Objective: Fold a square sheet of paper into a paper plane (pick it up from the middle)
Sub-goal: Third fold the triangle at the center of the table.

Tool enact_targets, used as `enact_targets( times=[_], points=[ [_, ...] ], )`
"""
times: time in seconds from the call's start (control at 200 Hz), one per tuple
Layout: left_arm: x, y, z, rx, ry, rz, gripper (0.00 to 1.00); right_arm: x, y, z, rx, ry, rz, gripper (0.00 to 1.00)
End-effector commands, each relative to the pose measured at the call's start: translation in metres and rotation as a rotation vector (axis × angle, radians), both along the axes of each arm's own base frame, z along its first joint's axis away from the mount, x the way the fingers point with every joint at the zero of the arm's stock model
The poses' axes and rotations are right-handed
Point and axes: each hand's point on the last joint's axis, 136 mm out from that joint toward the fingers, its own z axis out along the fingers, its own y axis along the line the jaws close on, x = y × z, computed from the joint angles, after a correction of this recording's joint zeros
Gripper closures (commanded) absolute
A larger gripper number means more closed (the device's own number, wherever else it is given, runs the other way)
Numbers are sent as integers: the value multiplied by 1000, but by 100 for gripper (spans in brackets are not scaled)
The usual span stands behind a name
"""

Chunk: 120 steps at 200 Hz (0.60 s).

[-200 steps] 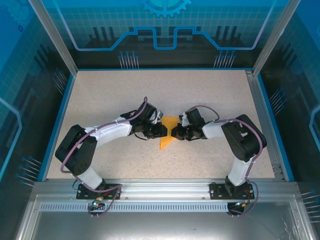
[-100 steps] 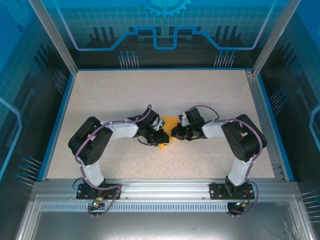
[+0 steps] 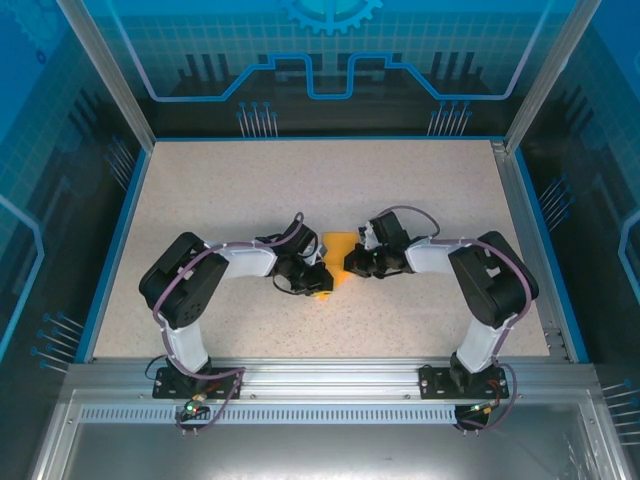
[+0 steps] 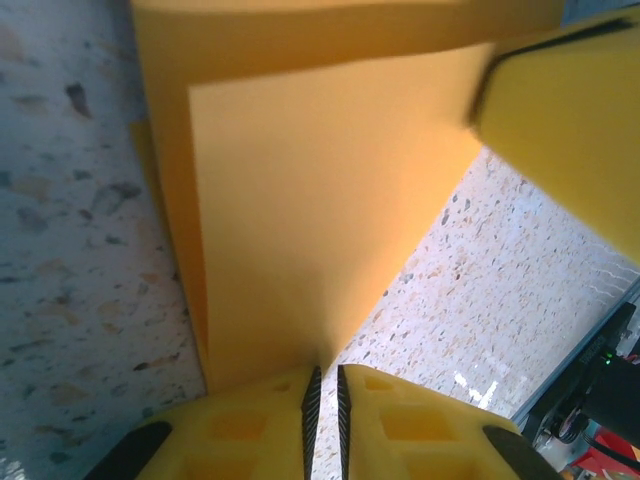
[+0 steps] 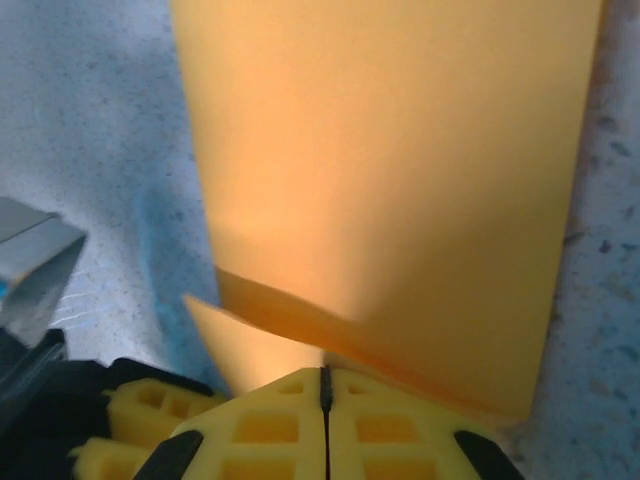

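Speckled beige tabletop (image 3: 420, 190), smooth orange-yellow paper (image 5: 400, 180), crisp layered folds

This is a robotics lab test cell. Aluminium frame posts (image 3: 105, 75) carry blue see-through panels (image 3: 420, 60) printed with a gear (image 3: 332, 12) and circuit-line graphics, walling in a speckled table (image 3: 420, 190) with a blue border. Two cabled arms, the left arm (image 3: 190, 290) and the right arm (image 3: 490, 285), are bolted to a slotted metal rail (image 3: 330, 375) at the near edge.
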Motion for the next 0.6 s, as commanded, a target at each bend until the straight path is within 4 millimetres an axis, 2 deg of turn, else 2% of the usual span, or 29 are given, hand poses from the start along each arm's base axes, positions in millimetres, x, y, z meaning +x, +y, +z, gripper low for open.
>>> enact_targets(
  times=[0.0, 0.15, 0.34, 0.595],
  points=[
    [-18, 23, -29, 109, 55, -4, 84, 1, 10, 30, 17, -75, 40, 96],
    [-18, 23, -29, 110, 52, -2, 86, -12, 25, 24, 28, -69, 56, 100],
    [-17, 25, -28, 115, 43, 5, 87, -24, 41, 5, 43, -37, 64, 100],
    [-19, 26, -32, 122, 53, 4, 88, -32, 36, -27, 38, 4, 18, 100]
  ],
)
